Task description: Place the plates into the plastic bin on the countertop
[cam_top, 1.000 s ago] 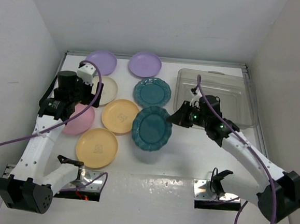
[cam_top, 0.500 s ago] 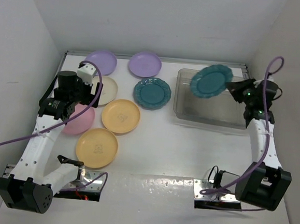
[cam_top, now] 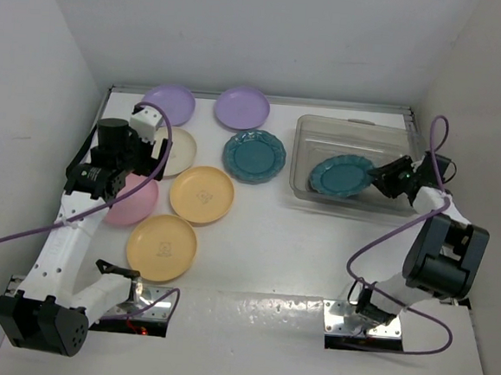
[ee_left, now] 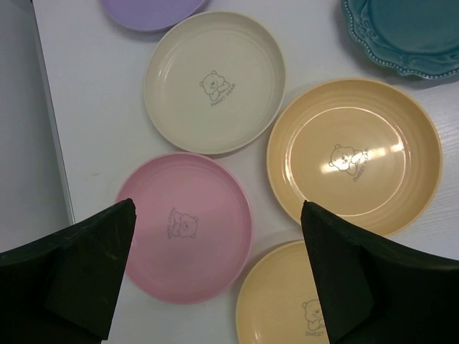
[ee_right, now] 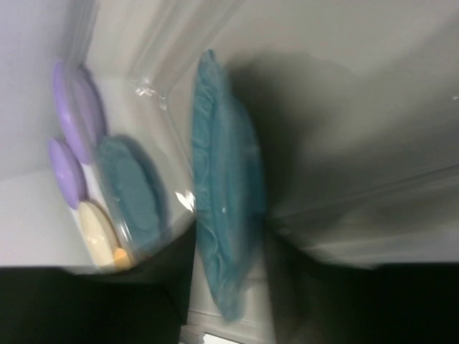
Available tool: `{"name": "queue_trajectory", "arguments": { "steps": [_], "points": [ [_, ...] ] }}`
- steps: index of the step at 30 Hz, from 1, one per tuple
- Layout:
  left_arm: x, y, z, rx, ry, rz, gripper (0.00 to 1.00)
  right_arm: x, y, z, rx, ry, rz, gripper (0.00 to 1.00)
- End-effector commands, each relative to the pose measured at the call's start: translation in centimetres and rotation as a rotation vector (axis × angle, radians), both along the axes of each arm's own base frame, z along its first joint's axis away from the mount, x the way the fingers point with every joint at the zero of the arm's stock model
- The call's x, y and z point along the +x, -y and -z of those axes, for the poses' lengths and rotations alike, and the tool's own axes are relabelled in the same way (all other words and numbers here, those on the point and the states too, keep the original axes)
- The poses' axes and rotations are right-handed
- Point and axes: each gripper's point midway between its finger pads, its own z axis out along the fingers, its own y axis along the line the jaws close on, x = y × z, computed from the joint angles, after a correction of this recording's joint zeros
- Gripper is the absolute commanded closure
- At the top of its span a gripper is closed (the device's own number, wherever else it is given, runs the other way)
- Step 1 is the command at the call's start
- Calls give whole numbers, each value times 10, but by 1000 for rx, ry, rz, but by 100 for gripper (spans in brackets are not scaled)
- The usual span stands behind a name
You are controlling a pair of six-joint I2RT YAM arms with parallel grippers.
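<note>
Moved: the scalloped teal plate [cam_top: 342,176] was up in the air over the plastic bin [cam_top: 303,161] half a second ago; now it's down inside; the right arm has folded down with it
Right end effector [cam_top: 378,178]: opening at that plate's right rim, letting it go; the plate sits left of centre in the bin; whether it touches the floor, cannot tell
Left end effector [ee_left: 216,215]: fingers spread wide, gripping nothing; hovering over the pink plate [ee_left: 185,247]
Desk [cam_top: 315,245]: carries the second teal plate [cam_top: 254,156], cream plate [ee_left: 215,81], far yellow-orange plate [ee_left: 355,154], near yellow-orange plate [ee_left: 287,301]; left lavender plate [cam_top: 169,103] and right lavender plate [cam_top: 243,107] by the back wall; all outside the bin
</note>
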Motion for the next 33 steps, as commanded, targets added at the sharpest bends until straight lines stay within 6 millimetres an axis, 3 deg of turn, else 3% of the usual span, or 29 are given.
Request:
{"name": "queue_trajectory", "arguments": {
  "steps": [1, 2, 3, 4, 5, 6, 7, 8, 9, 10, 11, 12, 13, 14, 15, 16, 17, 18, 19, 20, 21, 23, 25, 29, 33],
  "points": [
    [1, -5, -6, 17, 17, -10, 2, 21, 14, -30, -39, 113, -53, 51],
    [2, -5, -6, 26, 18, -4, 2, 25, 17, -36, -68, 102, -64, 33],
    [2, -7, -6, 31, 18, -12, 2, 17, 19, -31, -122, 34, -118, 19],
    [2, -7, -6, 31, 18, -12, 0, 18, 28, -28, -179, -1, -100, 14],
    [1, -9, -2, 37, 9, -21, 0, 29, 19, -43, -230, 15, -137, 0],
    [2, -9, 1, 38, 0, -21, 0, 25, 16, -51, -287, -26, -198, 0],
    [2, -9, 1, 38, 0, -21, 0, 26, 30, -54, -396, -77, -149, 0],
    [2, -10, 1, 42, 0, -29, 0, 51, 3, -95, -504, 7, -214, 0],
    [2, -13, 1, 42, 0, -38, 0, 46, 7, -97, -588, -57, -179, 0],
    [2, -13, 1, 42, 0, -38, 0, 49, -13, -105, -673, -56, -198, 0],
    [2, -13, 7, 44, -18, -38, 0, 55, -50, -120, -715, -3, -240, 0],
    [2, -13, 7, 44, -19, -38, 0, 59, -68, -126, -720, 35, -253, 0],
    [2, -17, 7, 43, -19, -48, 0, 58, -115, -128, -659, 79, -290, 0],
    [2, -16, 8, 33, -19, -55, 0, 56, -137, -121, -631, 86, -307, 4],
    [2, -16, 8, 33, -19, -55, 0, 43, -192, -113, -603, 111, -394, 12],
    [2, -16, 8, 25, -20, -60, 0, 49, -217, -113, -486, 164, -301, 44],
    [2, -16, 8, 25, -20, -60, 0, 40, -229, -93, -463, 148, -290, 58],
    [2, -16, 8, 25, -20, -60, 0, 21, -278, -87, -395, 169, -324, 65],
    [2, -15, 8, 18, -20, -65, 0, 20, -286, -80, -374, 177, -278, 62],
    [2, -15, 8, 17, -20, -65, 0, 32, -297, -71, -374, 184, -223, 54],
    [2, -15, 8, 17, -20, -65, 0, 20, -323, -65, -329, 166, -221, 50],
    [0, -15, 9, 17, -19, -65, 0, 23, -338, -49, -311, 100, -125, 39],
    [-4, -15, 7, 7, -7, -70, 0, 19, -348, -43, -316, 88, -93, 39],
    [-11, -13, 4, -10, 14, -69, 0, 20, -348, 7, -231, -33, 57, 35],
    [-19, -9, 18, -28, -9, -54, 0, 33, -340, 29, -232, 0, 137, 35]
  ]
}}
